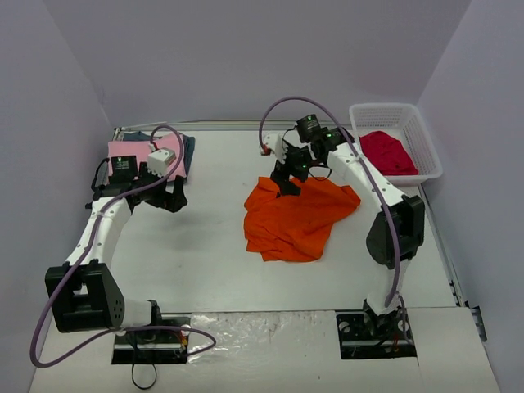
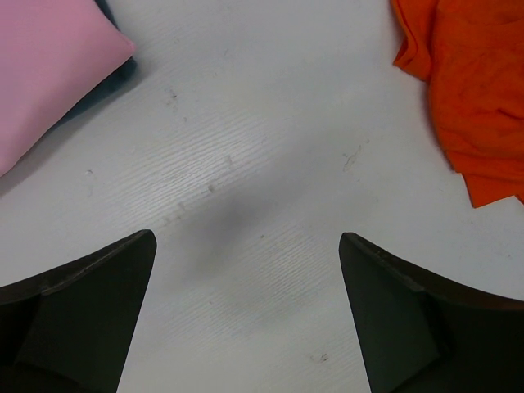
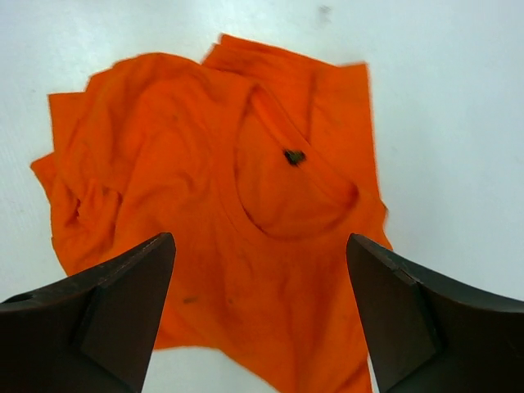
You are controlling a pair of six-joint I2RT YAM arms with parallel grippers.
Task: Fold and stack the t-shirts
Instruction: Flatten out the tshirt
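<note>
The right arm reaches from lower right to frame centre, with the right tool (image 3: pixel 262 237) spread wide over the crumpled orange t-shirt (image 1: pixel 299 217) on the bench (image 1: pixel 205 246). The left arm bends toward upper left, the left tool (image 2: pixel 246 237) spread and holding nothing, beside the folded pink t-shirt (image 1: pixel 135 153).

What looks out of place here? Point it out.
The orange t-shirt lies crumpled and unfolded mid-table, unlike the pink t-shirt folded flat at the far left. The red t-shirt sits heaped in the basket.
</note>
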